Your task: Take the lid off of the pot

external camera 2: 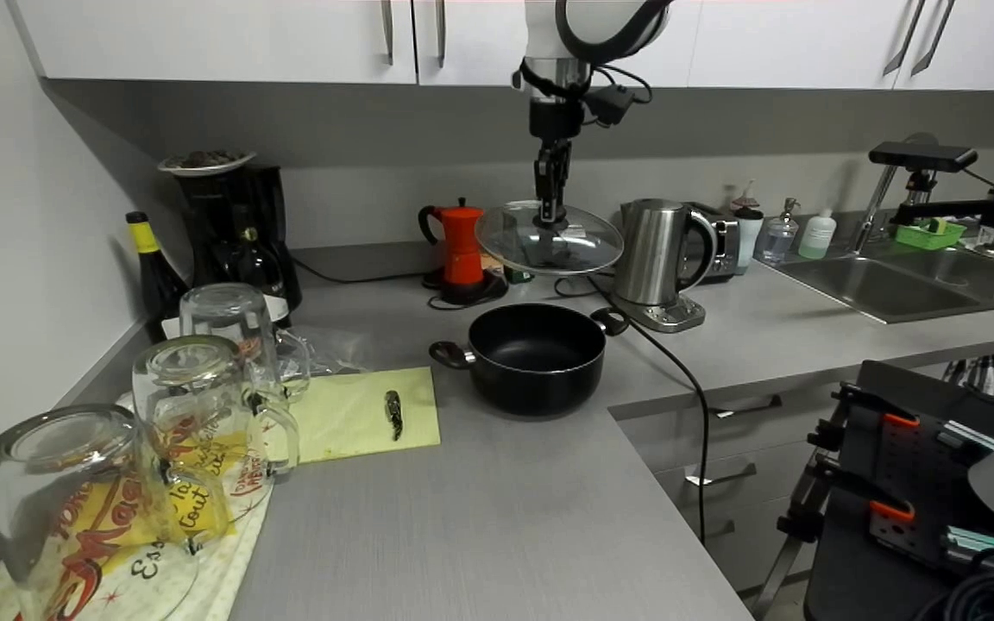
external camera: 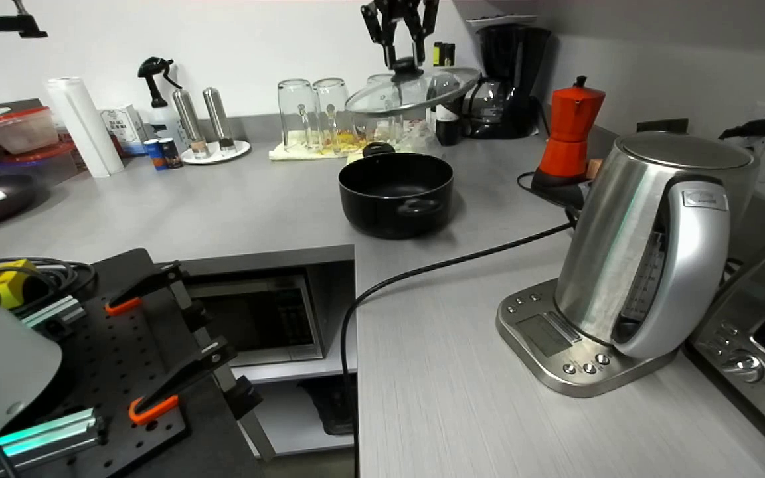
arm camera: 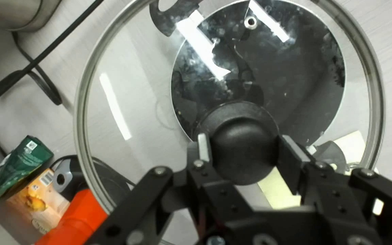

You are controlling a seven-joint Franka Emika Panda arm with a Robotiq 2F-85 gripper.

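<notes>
The glass lid (external camera: 382, 99) hangs in the air above the black pot (external camera: 392, 209), tilted, in both exterior views. My gripper (external camera: 404, 64) is shut on the lid's dark knob, with a finger on each side. In an exterior view the lid (external camera 2: 523, 250) is clear of the open pot (external camera 2: 540, 384), whose inside shows. My gripper (external camera 2: 551, 211) points down there. In the wrist view the knob sits between the fingers (arm camera: 245, 149), and the lid's rim (arm camera: 82, 102) circles most of the picture. The pot (arm camera: 305, 78) shows through the glass below; part of it is hidden.
A steel kettle (external camera: 648, 252) and a red moka pot (external camera: 568, 126) stand on the counter near the pot. Upside-down glass mugs (external camera 2: 195, 405) stand beside a yellow cloth (external camera 2: 333, 423). A black cable (external camera: 435, 259) crosses the counter. A coffee maker (external camera: 512, 73) stands in the corner.
</notes>
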